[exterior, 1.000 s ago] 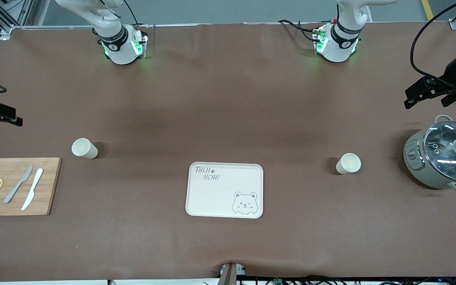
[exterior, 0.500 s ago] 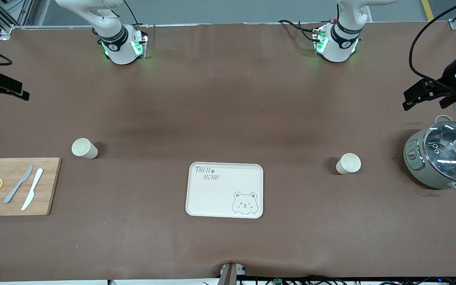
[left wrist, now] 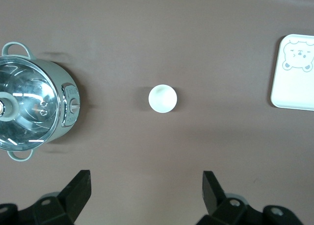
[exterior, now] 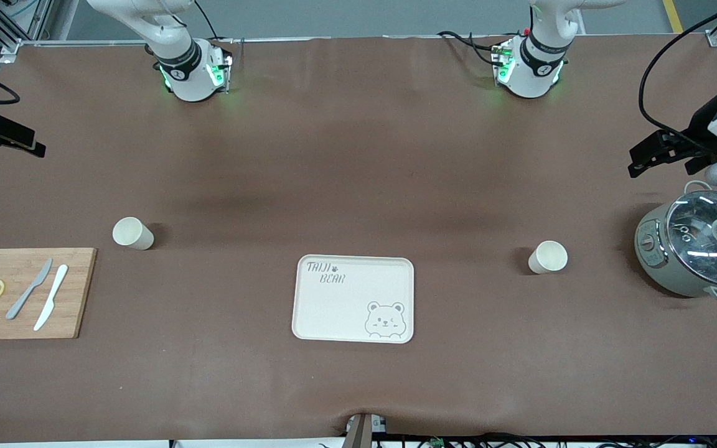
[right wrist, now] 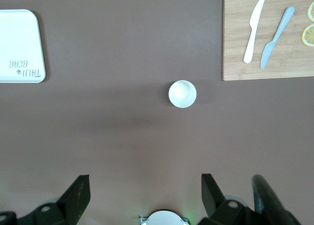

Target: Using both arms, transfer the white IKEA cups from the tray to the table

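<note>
Two white IKEA cups stand upright on the brown table. One cup is by the cutting board at the right arm's end and shows in the right wrist view. The other cup is by the pot at the left arm's end and shows in the left wrist view. My right gripper hangs high over that end of the table, open and empty. My left gripper hangs high by the pot, open and empty. Both are well apart from the cups.
A cream bear-print tray lies mid-table, nearer the front camera than the cups. A wooden cutting board holds two knives and lemon slices. A grey-green pot with a glass lid stands at the left arm's end.
The right gripper has moved up the front view, away from the cutting board, then held. The left gripper has barely moved. The cups have not moved.
</note>
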